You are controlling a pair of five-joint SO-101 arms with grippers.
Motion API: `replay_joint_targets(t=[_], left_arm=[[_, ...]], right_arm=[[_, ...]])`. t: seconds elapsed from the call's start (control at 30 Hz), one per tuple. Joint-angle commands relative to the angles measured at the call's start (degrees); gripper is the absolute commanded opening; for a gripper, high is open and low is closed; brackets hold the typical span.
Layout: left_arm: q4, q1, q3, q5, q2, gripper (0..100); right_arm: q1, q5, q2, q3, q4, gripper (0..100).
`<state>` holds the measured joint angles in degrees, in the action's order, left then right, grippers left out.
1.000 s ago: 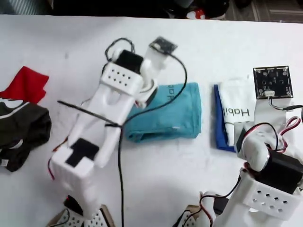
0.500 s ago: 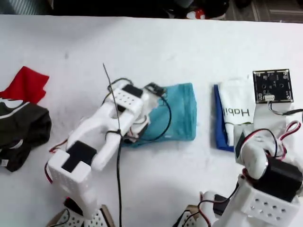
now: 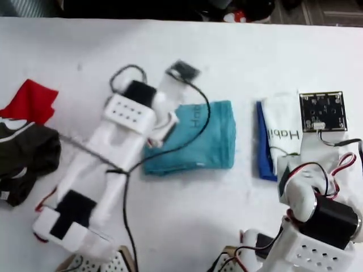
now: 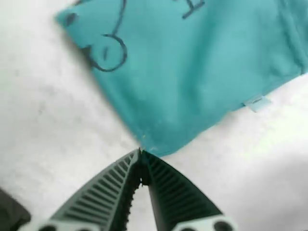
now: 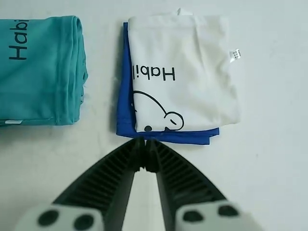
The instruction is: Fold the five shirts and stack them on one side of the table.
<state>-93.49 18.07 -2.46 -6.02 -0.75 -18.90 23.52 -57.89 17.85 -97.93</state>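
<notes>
**Teal shirt folded, transfer to the stack pending**

High view: left fingers (image 3: 157,135) at the edge of the folded teal shirt (image 3: 198,139), mid-surface (image 3: 255,51). Beyond the teal shirt from those fingers, white shirt (image 3: 283,127) folded on top of blue shirt (image 3: 262,153). Red shirt (image 3: 31,99) and dark shirt (image 3: 25,156) crumpled and unfolded, well apart to the left of the fingers. Judged step: third shirt done, two left. Next move probably sliding the teal one onto the white-and-blue stack; calls for a hold on more than a corner, or the fold opens.

Left wrist view: fingers (image 4: 140,156) closed, tips above the table near one corner of the teal shirt (image 4: 192,72), cloth spreading ahead of the tips. No cloth is pinched.

Right wrist view: right fingers (image 5: 144,144) closed, gripping nothing, tips just short of the blue shirt's (image 5: 126,110) edge. White shirt (image 5: 180,72) straight ahead on top. Teal shirt (image 5: 41,72) ahead and off to one side, apart from the stack.
</notes>
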Motion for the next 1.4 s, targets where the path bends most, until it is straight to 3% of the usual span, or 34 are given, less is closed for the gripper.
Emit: replay_joint_targets(t=[0.0, 0.13, 0.27, 0.6, 0.73, 0.9, 1.0, 1.23, 1.37], left_arm=[[-3.78, -6.99, -6.42, 0.26, 5.05, 2], [-5.71, -18.51, -10.11, 0.0, 10.15, 2], [-5.89, -29.76, -10.64, -0.53, 16.75, 2], [-7.21, -54.99, -10.55, -11.52, 27.56, 2], [-7.21, -64.92, -10.55, -14.95, 28.0, 2], [-7.21, -75.65, -10.55, -19.34, 27.74, 2], [-7.21, -79.08, -10.55, -20.48, 27.74, 2], [-7.21, -81.89, -10.55, -20.4, 27.74, 2], [-7.03, -81.89, -10.55, -20.22, 27.82, 2]], right_arm=[[1.8, 0.44, 1.01, 0.79, -0.04, 1.8], [9.45, -0.35, 5.05, 2.9, -0.13, 1.8], [19.21, -8.62, 12.97, 2.99, 0.31, 1.8], [41.36, -19.34, 29.76, 2.9, 11.03, 1.8], [48.22, -22.51, 31.96, 1.93, 7.87, 1.8], [48.31, -22.77, 32.4, 1.76, 4.0, 1.8], [46.9, -24.09, 32.57, 2.2, 10.07, 4.0], [43.3, -35.08, 36.7, 6.51, 25.8, 34.3], [40.92, -37.1, 44.79, 6.59, 31.08, 35.0]])
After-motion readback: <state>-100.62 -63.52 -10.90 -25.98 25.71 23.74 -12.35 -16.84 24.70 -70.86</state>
